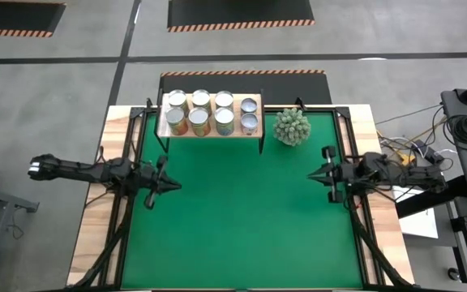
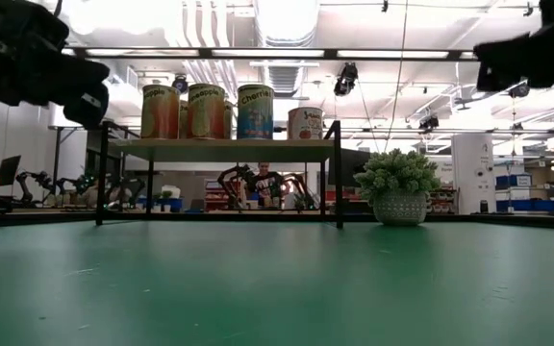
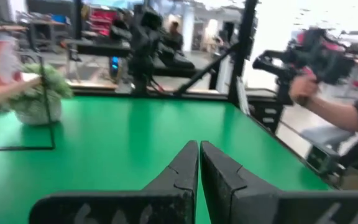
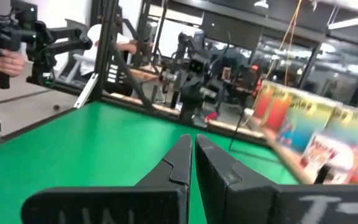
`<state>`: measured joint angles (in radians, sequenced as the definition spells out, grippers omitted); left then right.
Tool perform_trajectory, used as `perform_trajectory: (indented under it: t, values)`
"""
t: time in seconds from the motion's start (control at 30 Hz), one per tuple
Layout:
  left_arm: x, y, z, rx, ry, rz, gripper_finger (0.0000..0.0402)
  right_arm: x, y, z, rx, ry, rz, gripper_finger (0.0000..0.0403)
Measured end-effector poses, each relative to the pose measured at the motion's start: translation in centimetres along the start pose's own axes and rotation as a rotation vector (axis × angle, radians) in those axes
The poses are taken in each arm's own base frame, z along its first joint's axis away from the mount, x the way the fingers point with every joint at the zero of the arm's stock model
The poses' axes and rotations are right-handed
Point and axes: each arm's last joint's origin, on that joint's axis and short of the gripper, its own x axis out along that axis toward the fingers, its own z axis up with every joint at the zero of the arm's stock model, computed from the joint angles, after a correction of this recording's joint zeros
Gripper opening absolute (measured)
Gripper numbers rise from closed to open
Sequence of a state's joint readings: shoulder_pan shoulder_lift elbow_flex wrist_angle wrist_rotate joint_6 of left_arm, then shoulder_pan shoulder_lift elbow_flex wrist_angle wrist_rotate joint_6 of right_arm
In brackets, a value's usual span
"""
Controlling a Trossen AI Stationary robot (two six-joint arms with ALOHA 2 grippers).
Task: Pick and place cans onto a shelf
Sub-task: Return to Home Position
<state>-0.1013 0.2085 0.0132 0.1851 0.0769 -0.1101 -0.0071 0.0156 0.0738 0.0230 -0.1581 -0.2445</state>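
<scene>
Several cans (image 1: pixel 212 113) stand upright in two rows on the wooden shelf (image 1: pixel 212 132) at the table's far edge; the low view shows the cans (image 2: pixel 221 111) on the shelf board (image 2: pixel 221 148) raised on black legs. My left gripper (image 1: pixel 177 184) hangs shut over the green mat near the left edge, pointing level toward the right; its fingers (image 3: pixel 199 163) hold nothing. My right gripper (image 1: pixel 311 174) hangs shut near the right edge, pointing level toward the left, its fingers (image 4: pixel 192 157) holding nothing.
A spiky green plant in a pot (image 1: pixel 291 126) stands right of the shelf. The green mat (image 1: pixel 242 219) lies bare between the arms. A person's hand with a device (image 3: pixel 303 87) shows beyond the table's near side; another person sits in the room behind the table (image 2: pixel 263 183).
</scene>
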Motion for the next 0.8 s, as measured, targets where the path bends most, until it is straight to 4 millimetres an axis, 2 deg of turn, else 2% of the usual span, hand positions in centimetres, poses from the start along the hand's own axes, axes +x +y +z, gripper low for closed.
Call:
perform_trajectory:
  t: [0.1, 0.33, 0.57, 0.8]
  values:
    - [0.0, 0.1, 0.2, -0.004, -0.026, 0.052, 0.0000, 0.3, 0.2, -1.3, 0.047, 0.000, -0.018, 0.0011]
    - [0.0, 0.7, -0.7, -0.005, 0.047, 0.222, 0.0000, 0.4, 0.0, -2.5, 0.166, 0.128, -0.151, 0.0011]
    - [0.1, 0.7, -0.9, -0.002, 0.069, 0.226, 0.0000, 0.6, 0.1, -2.8, 0.314, 0.149, -0.165, 0.0011]
    - [0.1, 0.7, -0.9, -0.001, 0.075, 0.227, 0.0000, 0.6, 0.1, -2.8, 0.319, 0.149, -0.165, 0.0011]
